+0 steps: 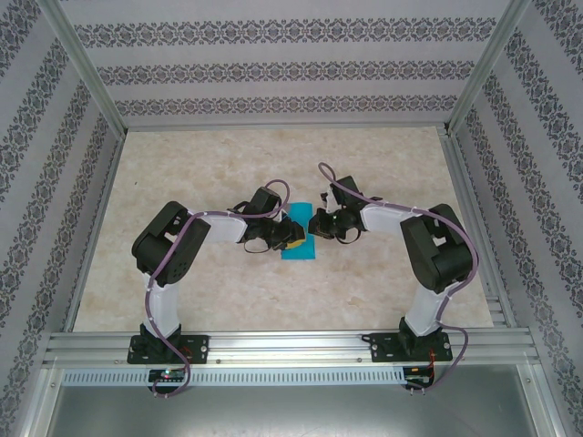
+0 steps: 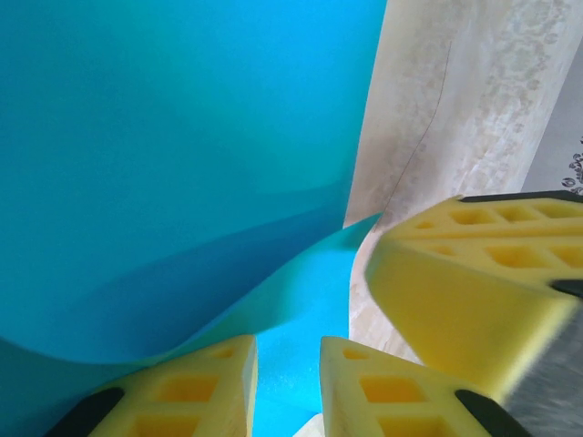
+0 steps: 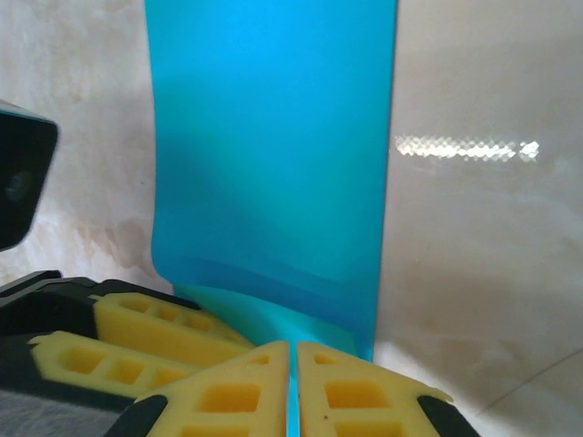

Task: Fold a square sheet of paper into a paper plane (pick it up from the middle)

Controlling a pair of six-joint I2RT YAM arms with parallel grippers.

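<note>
The square sheet of paper is bright teal and lies at mid-table between both grippers. In the right wrist view the sheet of paper stretches flat away, its near edge lifted and curled. My right gripper is shut on that edge, a thin teal line showing between its yellow pads. My left gripper has its pads a narrow gap apart, with the paper lying under the gap and a raised flap bulging over the left pad. The two grippers, left and right, almost touch over the sheet.
Pale marbled tabletop lies all around the sheet. Patterned walls and a metal frame enclose the table. One of the right gripper's fingers sits close beside my left gripper; the left gripper's fingers crowd the right wrist view's lower left.
</note>
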